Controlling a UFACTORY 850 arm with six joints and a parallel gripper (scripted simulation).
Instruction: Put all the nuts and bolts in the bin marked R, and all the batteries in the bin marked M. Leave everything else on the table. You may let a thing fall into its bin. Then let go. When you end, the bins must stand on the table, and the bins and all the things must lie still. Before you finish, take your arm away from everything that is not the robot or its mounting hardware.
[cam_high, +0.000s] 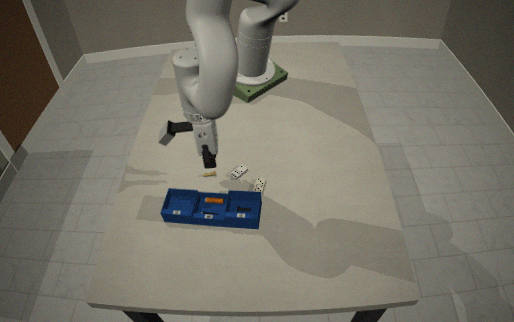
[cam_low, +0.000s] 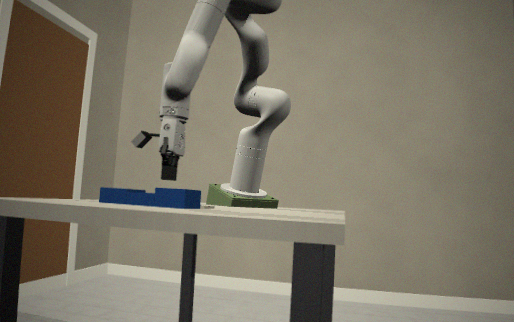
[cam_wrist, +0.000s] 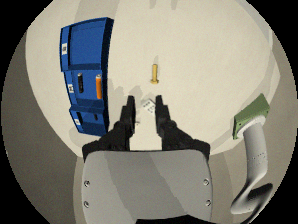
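Note:
A brass bolt (cam_high: 209, 174) (cam_wrist: 154, 74) lies on the table behind the bins. My gripper (cam_high: 209, 167) (cam_low: 169, 179) (cam_wrist: 145, 103) is above the table near it, partly open, with nothing between the fingers. The R bin (cam_high: 252, 223) (cam_wrist: 86, 128) is the right compartment of a blue three-part block in the top view. A dark bolt (cam_high: 243, 209) (cam_wrist: 96, 117) lies in it. The M bin (cam_high: 192, 218) (cam_wrist: 90, 103), in the middle, holds an orange battery (cam_high: 214, 200) (cam_wrist: 98, 87) and a black battery (cam_wrist: 80, 83), mostly hidden by the front wall in the top view.
The third bin (cam_high: 182, 202) (cam_wrist: 87, 42), at the left end in the top view, is empty. One domino (cam_high: 238, 172) (cam_wrist: 148, 105) lies right of the brass bolt. Another domino (cam_high: 259, 185) lies near the R end. The robot's green base (cam_high: 248, 93) (cam_low: 242, 200) is at the back.

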